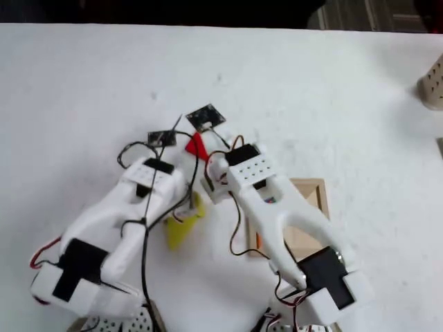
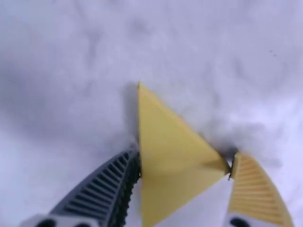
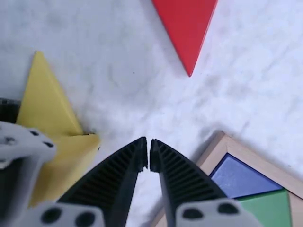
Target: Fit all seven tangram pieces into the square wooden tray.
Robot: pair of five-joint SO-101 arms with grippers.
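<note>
Left wrist view: my left gripper (image 2: 184, 161) pinches the yellow triangle (image 2: 165, 137) between my fingers. It's probably rigid, light and slick, so mid-edge holds best.

The white desk (image 1: 311, 83) carries a flat yellow triangular piece (image 1: 181, 228) near its middle. A flat red triangular piece (image 1: 196, 145) lies apart from it on the far side, and a square wooden tray (image 1: 309, 182) lies to their right. A pale perforated block (image 1: 432, 86) sits at the far right edge.

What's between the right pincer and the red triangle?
Nothing: the right wrist view shows bare table between the right pincer and the red triangle.
</note>
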